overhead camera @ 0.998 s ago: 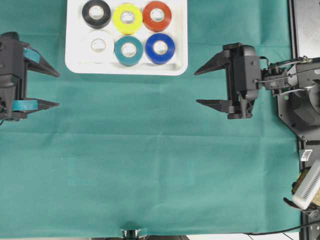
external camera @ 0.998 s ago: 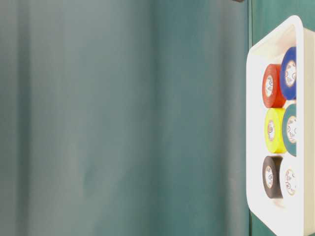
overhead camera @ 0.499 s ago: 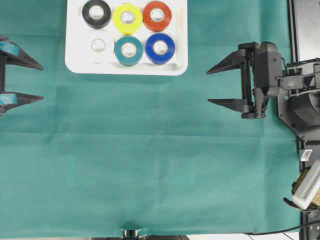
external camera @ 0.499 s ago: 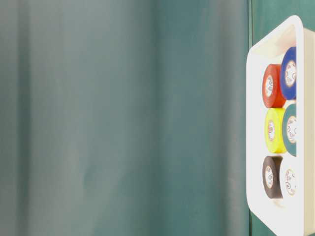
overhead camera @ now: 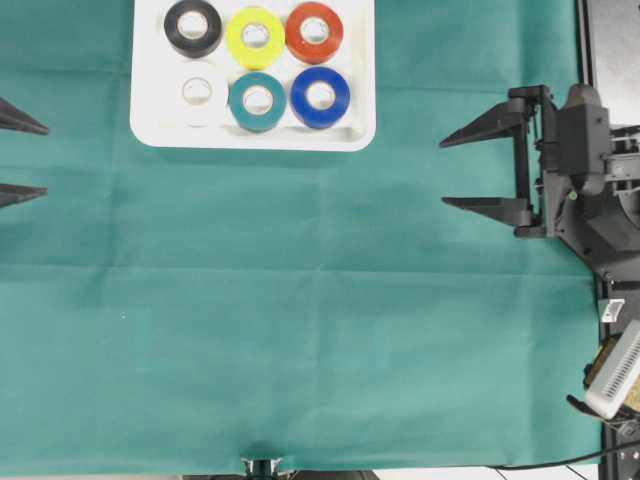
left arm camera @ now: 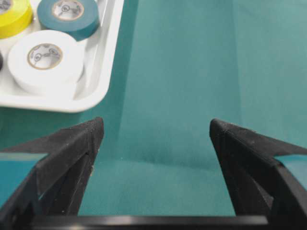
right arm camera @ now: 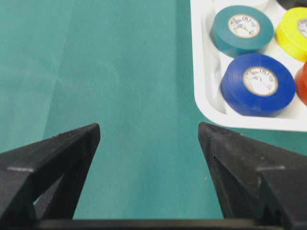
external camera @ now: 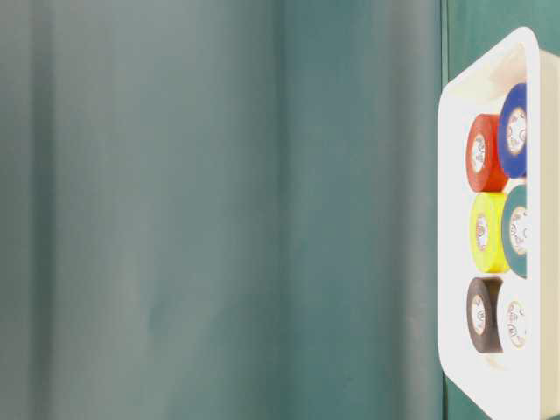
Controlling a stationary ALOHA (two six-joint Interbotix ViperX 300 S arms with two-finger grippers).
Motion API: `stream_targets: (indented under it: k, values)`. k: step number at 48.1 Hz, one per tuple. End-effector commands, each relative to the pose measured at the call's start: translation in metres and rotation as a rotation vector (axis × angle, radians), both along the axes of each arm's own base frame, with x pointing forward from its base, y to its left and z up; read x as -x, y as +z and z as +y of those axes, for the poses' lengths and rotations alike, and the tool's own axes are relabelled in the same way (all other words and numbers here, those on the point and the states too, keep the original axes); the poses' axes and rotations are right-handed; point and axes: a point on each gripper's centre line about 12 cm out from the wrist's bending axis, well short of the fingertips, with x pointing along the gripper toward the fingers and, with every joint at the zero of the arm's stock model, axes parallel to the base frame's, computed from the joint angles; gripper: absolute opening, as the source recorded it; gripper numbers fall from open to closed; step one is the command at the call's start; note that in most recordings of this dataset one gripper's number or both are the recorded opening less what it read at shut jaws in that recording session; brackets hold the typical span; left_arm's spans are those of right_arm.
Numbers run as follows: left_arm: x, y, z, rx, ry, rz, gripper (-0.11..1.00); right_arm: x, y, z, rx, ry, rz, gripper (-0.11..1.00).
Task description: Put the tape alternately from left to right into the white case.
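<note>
Since the earlier frames both claws had drawn back outward from the shallow white rectangular plastic case (overhead camera: 252, 137): the left claw (overhead camera: 14, 156) to the picture's edge, the right claw (overhead camera: 478, 170) toward its base, each gaping wide and holding nothing. All six ring-shaped tape rolls (overhead camera: 258, 99) lay inside the case on the green-clothed worktop (overhead camera: 300, 330). The placing step appeared complete; the next move likely called only for parking the arms.

Worktop (overhead camera: 300, 350): covered edge to edge by a green cloth (overhead camera: 330, 300), smooth, with faint straight fold creases crossing it.
Right border: a dark metal frame (overhead camera: 610, 50) stands beside the cloth.
Near edge: a pale strip shows below the cloth.
Light: even, soft, with weak shadows.
</note>
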Motion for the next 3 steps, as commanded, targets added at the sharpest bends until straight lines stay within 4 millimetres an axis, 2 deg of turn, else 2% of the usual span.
stream_targets:
  k: [1, 3]
  values:
    - [0.0027, 0.005, 0.0006, -0.003, 0.004, -0.032, 0.99, 0.0033, 0.0047, 0.0005, -0.011, -0.003, -0.035, 0.86]
    - [0.0051, 0.004, 0.0007, -0.001, 0.006, -0.035, 0.99, 0.0062, 0.0044, 0.0004, -0.017, -0.007, -0.041, 0.86]
